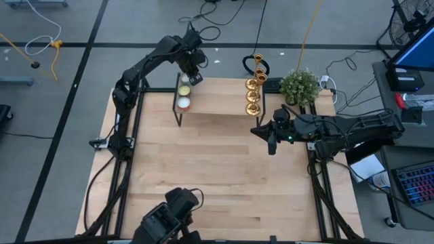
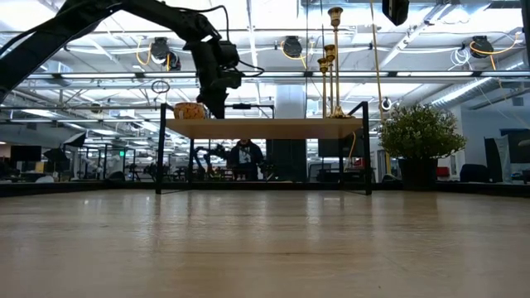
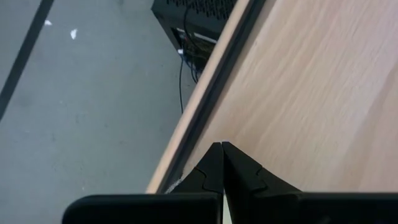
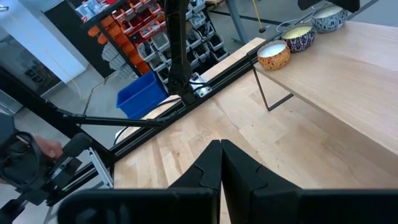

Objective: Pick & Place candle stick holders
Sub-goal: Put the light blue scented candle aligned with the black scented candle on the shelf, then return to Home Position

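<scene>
Stood upright in a tight row on the raised wooden shelf [image 1: 217, 102], the three candle stick holders [image 1: 253, 87], stems vertical, bases on the shelf's end nearer the potted plant [image 1: 300, 86]. Lay just to the side of the right gripper [image 1: 271, 146], bases lower than it, across a short stretch of bare table [image 1: 217, 183]; fingers pressed together, clamped on nothing. Hung farther off, the left gripper [image 1: 192, 76], at the shelf's opposite end over the small candle tins [image 1: 184, 95], fingers likewise together and empty. Judged the nearer arm: the right, needing to spread its fingers and approach a stem from the side.
</scene>
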Controlling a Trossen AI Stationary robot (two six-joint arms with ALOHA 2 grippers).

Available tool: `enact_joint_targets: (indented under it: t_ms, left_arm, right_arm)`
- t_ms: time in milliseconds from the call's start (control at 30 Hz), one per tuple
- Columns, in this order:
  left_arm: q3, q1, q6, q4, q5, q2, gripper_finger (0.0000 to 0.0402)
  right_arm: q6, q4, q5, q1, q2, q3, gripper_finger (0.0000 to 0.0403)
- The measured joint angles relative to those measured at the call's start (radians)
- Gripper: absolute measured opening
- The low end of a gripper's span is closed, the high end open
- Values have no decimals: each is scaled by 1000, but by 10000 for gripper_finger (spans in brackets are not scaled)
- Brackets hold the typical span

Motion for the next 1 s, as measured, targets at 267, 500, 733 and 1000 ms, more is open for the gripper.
enact_joint_targets:
  t_ms: [267, 500, 733, 1000]
  left_arm:
    - [0, -33, -4, 52, 30, -6, 1]
    - [128, -74, -29, 99, 66, -7, 1]
    - [179, -80, -134, 153, 119, -90, 1]
    - [179, -91, -186, 112, 127, -226, 1]
  right_arm:
    - [-12, 0, -1, 0, 0, 0, 0]
    - [-21, 0, 0, 0, 0, 0, 0]
    - [-22, 9, 0, 0, 0, 0, 0]
    - [-36, 17, 0, 0, 0, 0, 0]
